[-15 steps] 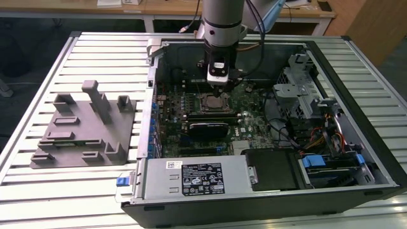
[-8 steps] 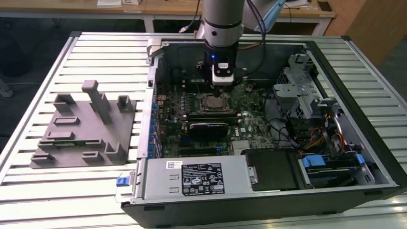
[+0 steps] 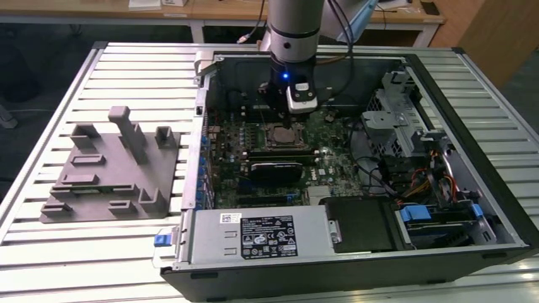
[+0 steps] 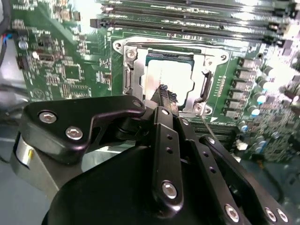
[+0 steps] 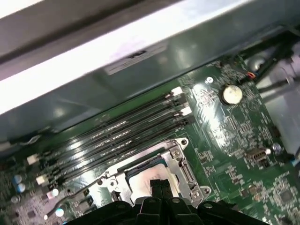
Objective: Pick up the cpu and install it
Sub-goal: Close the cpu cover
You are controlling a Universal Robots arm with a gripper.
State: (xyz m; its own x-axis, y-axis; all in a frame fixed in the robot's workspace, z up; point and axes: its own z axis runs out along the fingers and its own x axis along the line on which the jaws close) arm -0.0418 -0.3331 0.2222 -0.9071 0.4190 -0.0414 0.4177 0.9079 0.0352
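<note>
Hand [image 4: 164,92], pinched narrow, hovers just above cpu [image 4: 174,75] lying in socket [image 4: 133,79]; power-supply label [image 3: 269,235] print illegible.

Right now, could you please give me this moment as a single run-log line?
gripper: shut, over cpu | cpu: flat in motherboard socket | computer case: side open

Single arm [image 3: 291,28] hangs near vertical in the exterior view, wrist straight, tool end pointing down. Gripper [image 4: 165,95] black, linkage type. Fingertips [image 5: 155,186] pressed together in both wrist views, no gap, nothing between them. Blue light lit on wrist housing [image 3: 286,77]. Pale camera block [image 3: 302,98] on the wrist, toward the exterior view's right.
</note>
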